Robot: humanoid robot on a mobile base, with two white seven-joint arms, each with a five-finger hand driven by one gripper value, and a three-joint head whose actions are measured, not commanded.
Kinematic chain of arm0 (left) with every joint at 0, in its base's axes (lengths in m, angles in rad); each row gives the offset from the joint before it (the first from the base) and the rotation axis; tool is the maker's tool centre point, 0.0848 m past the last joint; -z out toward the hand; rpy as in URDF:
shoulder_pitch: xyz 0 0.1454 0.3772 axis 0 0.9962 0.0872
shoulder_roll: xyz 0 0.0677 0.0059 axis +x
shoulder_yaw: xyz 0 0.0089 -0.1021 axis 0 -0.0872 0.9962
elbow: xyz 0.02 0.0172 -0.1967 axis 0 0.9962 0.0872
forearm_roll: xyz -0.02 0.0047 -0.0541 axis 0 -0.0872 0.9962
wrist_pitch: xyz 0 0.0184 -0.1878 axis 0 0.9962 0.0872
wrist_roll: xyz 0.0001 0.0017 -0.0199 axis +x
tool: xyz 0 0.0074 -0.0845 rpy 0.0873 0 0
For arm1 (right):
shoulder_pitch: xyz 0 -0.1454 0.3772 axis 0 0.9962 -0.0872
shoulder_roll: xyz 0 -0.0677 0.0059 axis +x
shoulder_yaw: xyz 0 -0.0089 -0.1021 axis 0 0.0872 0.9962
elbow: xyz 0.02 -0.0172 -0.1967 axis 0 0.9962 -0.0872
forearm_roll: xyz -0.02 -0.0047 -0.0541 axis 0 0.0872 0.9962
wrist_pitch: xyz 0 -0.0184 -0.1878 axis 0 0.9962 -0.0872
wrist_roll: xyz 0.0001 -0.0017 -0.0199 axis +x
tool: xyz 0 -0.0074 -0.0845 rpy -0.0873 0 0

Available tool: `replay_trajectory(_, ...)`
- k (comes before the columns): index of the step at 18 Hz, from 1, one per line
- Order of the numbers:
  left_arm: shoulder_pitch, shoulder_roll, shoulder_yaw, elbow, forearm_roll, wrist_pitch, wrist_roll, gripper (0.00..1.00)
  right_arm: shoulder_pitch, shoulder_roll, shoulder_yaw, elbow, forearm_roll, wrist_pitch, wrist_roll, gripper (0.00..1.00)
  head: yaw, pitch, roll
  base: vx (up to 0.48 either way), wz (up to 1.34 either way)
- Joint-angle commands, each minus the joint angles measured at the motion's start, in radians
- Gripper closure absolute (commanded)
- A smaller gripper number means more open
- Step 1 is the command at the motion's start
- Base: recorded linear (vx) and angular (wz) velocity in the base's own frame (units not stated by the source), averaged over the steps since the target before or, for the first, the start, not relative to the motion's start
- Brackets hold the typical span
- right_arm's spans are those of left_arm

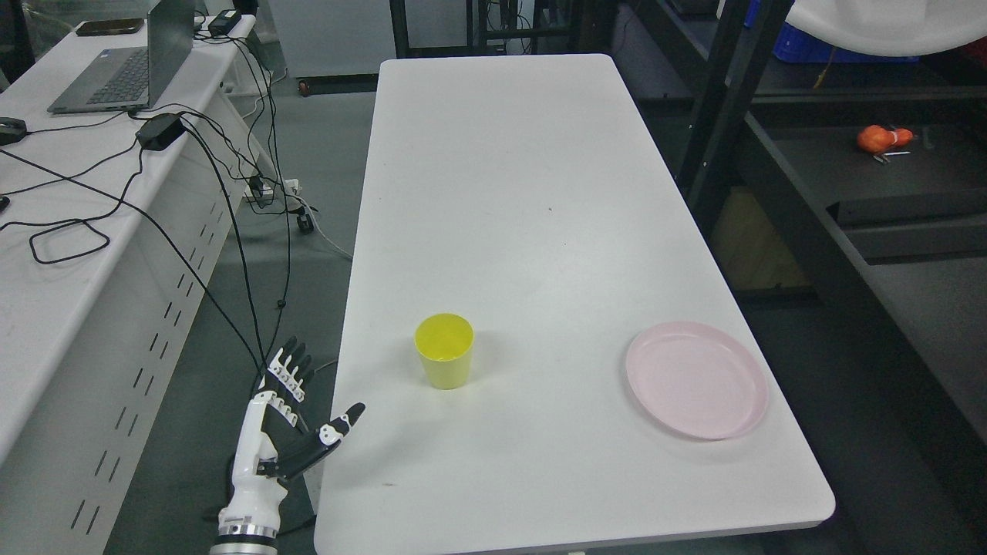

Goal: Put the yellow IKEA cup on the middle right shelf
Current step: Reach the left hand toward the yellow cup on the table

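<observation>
Reaching for the yellow cup [444, 351] looks like the step in hand: it stands upright on the white counter [524, 193], near its left edge. The left hand [289, 420], fingers spread and empty, hangs just off that edge; it should swing right and wrap the cup's side. A pink plate [696, 379] lies well apart; dark shelving [810, 154] stands right.

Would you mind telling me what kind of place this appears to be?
Probably a robotics lab or workshop: a side desk with a laptop and trailing cables, black metal shelving, and a bare white test table.
</observation>
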Motion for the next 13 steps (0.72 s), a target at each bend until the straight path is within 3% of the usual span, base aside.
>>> replay_trajectory(1,0.007,0.023,0.018,0.000,0.011,0.000,-0.003,0.01,0.014,-0.017,0.017,0.000,-0.025,0.001,0.000,0.01,0.0000,0.000,0.000,-0.007,-0.03)
replay_trajectory(9,-0.134,0.021,0.014,0.150,0.111,0.026,-0.042,0.05,0.014,-0.017,0.017,0.000,-0.025,0.001,0.000,0.01,0.0000,0.000,0.000,0.000,0.00)
replay_trajectory(13,-0.191,0.017,-0.100,0.175,0.188,0.113,-0.042,0.04,0.014,-0.017,0.017,0.000,-0.025,0.001,0.000,0.01,0.0000,0.000,0.000,0.000,0.00)
